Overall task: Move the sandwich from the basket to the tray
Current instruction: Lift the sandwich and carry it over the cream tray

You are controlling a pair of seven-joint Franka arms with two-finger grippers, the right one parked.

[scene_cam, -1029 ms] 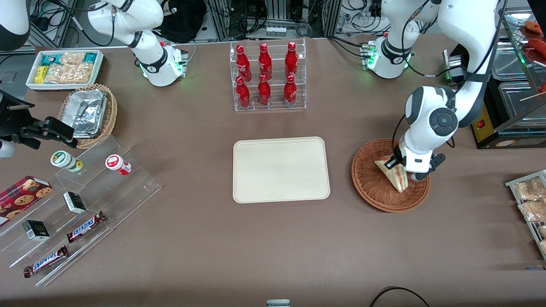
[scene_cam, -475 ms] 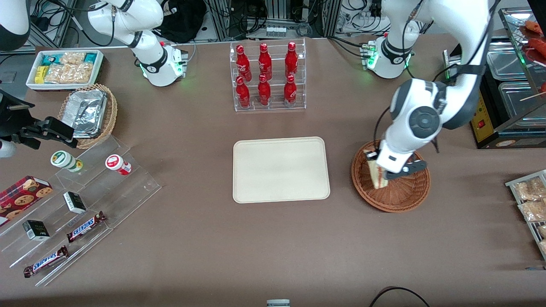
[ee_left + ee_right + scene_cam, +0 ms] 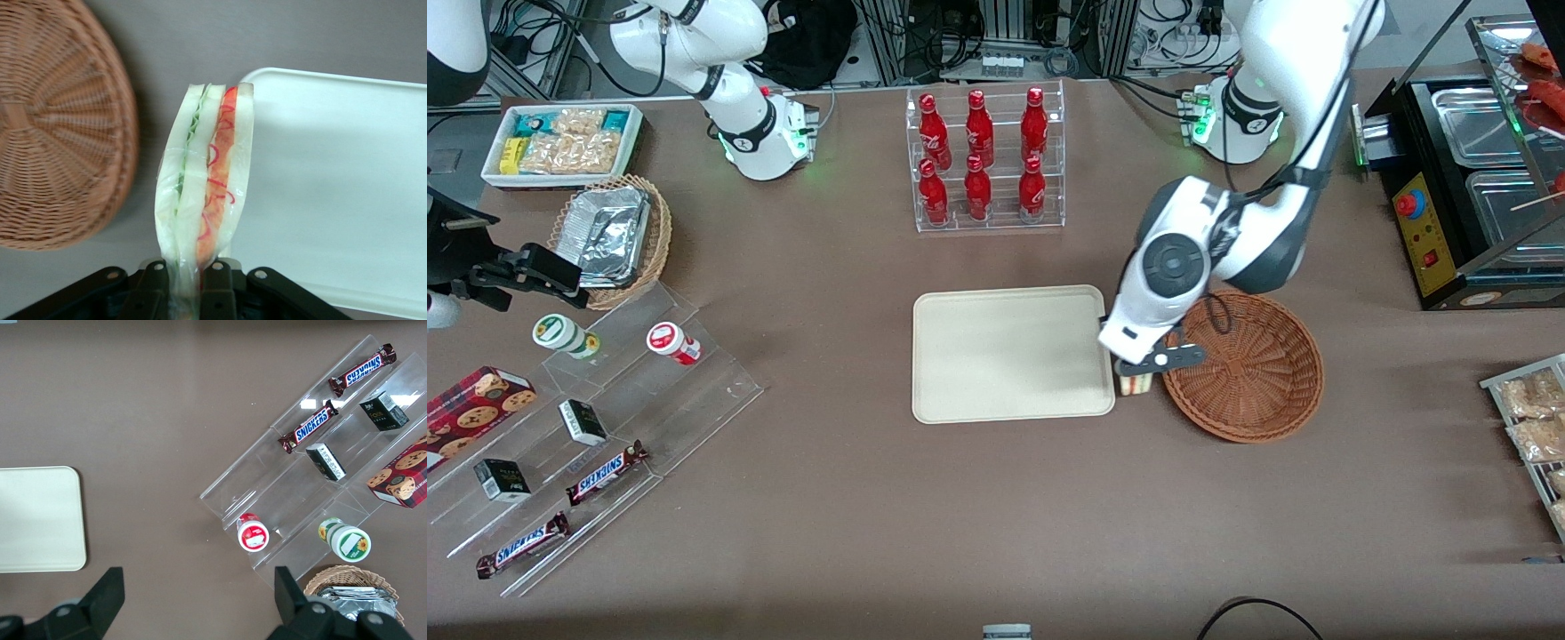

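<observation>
Aloft, gripper (image 3: pixel 1138 372) hung over bench (image 3: pixel 996 498); fingers (image 3: pixel 155 288) clamped on sandwich (image 3: pixel 205 193), basket (image 3: pixel 1249 366) to one side of fingers, tray (image 3: pixel 1009 356) to other.

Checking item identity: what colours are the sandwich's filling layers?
Green and red between pale bread, clearest in the left wrist view: sandwich, gripper.

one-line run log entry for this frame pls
phase: carry | tool: shut on triangular red-and-green-filled sandwich, between basket and tray | round reddish-brown wicker basket: empty | cream rectangular tray: bare
</observation>
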